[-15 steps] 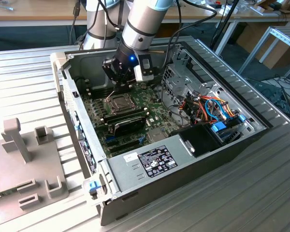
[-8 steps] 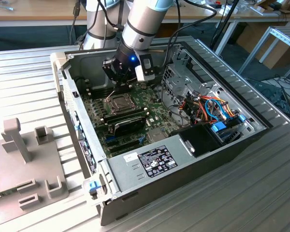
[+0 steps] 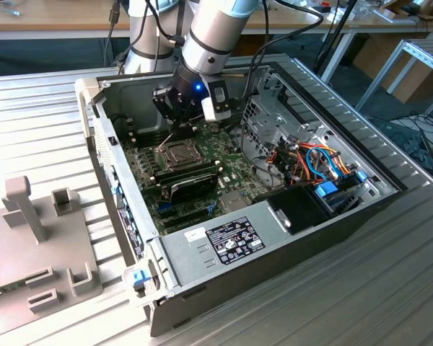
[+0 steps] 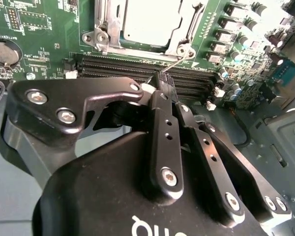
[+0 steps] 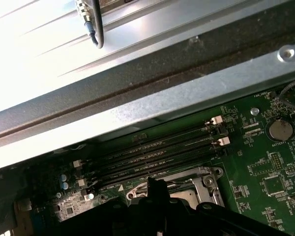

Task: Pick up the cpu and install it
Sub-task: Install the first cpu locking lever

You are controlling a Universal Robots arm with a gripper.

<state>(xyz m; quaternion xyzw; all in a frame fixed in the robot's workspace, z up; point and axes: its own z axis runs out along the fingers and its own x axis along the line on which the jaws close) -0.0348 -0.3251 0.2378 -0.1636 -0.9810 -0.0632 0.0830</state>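
The cpu [image 4: 147,19] lies flat in the socket [image 4: 102,34] on the motherboard [image 4: 39,39], with its metal top upward. It is square, with edges parallel to the memory slots [image 4: 118,64]. The gripper [image 4: 160,80] has its jaws together, pinching the wire lever [image 4: 176,60].

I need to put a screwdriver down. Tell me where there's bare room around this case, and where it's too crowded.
Free: the ribbed table in front of the case, toward the exterior view's right, and the strip between the case and the grey fixture. Crowded: inside the case, where the gripper hangs over the motherboard beside the cables.
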